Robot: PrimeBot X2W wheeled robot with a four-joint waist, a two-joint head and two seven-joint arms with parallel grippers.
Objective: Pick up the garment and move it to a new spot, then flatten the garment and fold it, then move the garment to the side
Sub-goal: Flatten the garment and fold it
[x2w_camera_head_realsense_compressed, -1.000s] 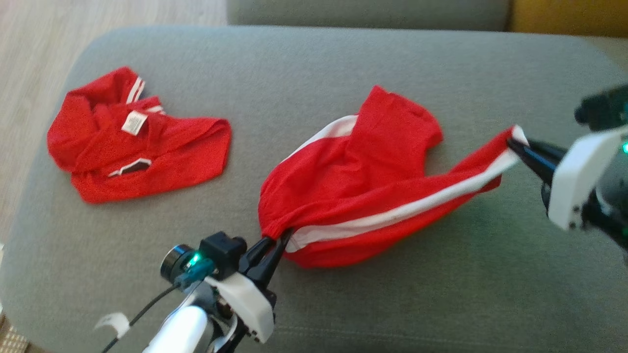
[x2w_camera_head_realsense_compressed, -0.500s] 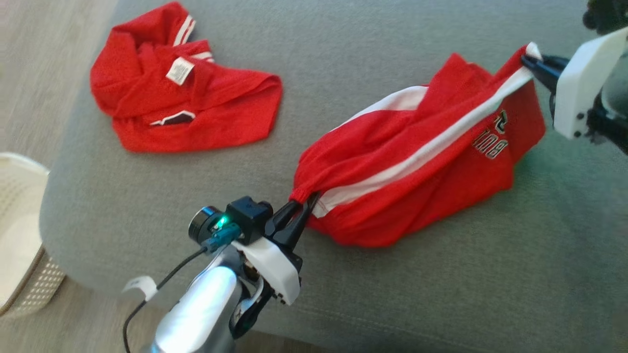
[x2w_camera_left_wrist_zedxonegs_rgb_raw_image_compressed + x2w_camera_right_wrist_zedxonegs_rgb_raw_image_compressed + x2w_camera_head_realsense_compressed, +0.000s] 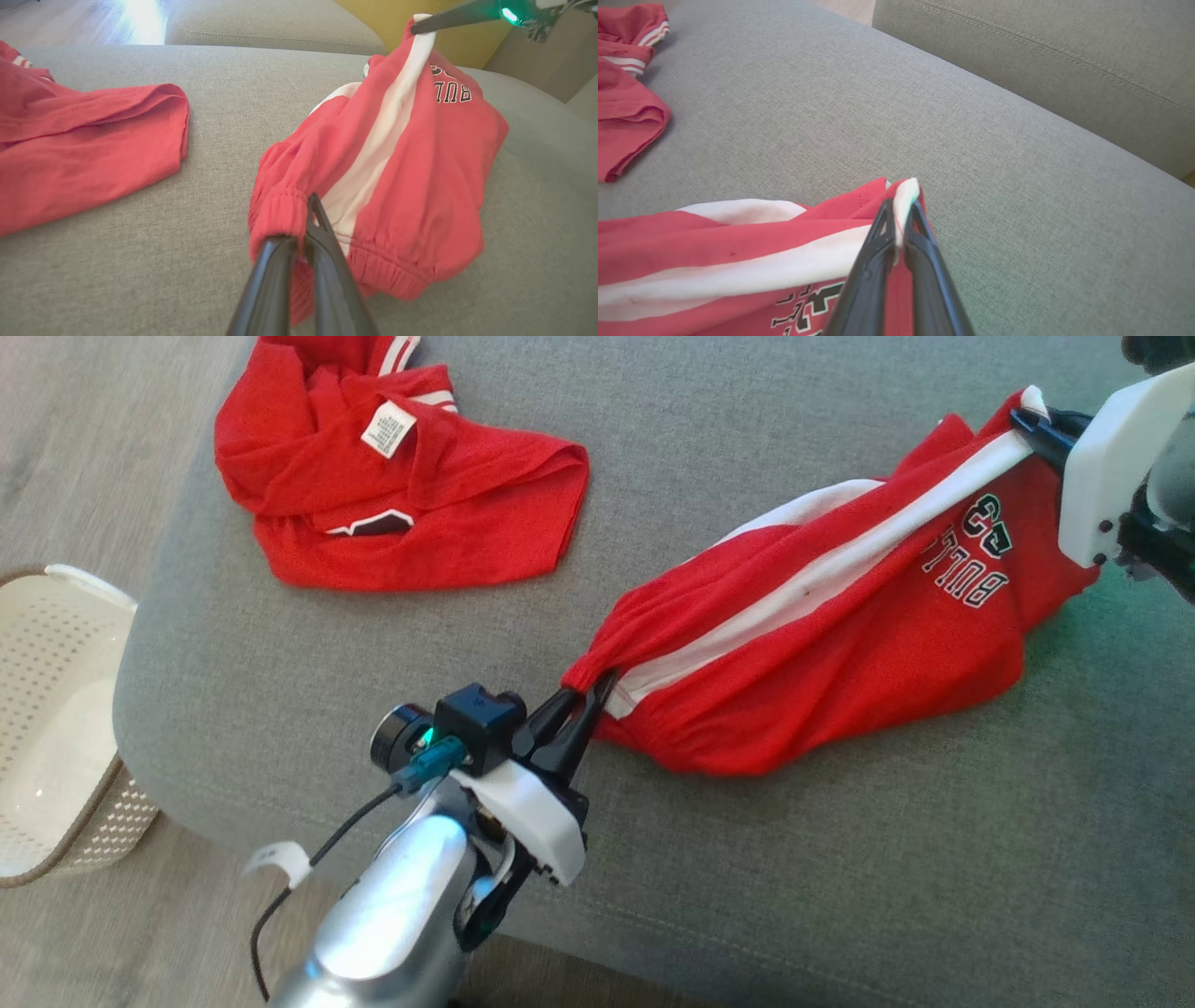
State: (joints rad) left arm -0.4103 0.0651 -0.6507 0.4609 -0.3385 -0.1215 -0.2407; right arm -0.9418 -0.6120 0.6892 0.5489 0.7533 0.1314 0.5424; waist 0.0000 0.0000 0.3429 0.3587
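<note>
Jaws pinched shut at both ends: our left gripper point(image 3: 588, 698) on the elastic waistband, our right gripper point(image 3: 1025, 422) on the white-striped corner, red garment point(image 3: 840, 653) stretched between, sagging onto the grey cushion point(image 3: 747, 896), other red cloth point(image 3: 411, 495) well apart.

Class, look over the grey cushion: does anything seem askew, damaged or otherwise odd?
The striped red garment is stretched, bunched, between the left gripper and right gripper, its lettering upside down in the head view. The other red garment lies crumpled, label showing. No damage visible.
</note>
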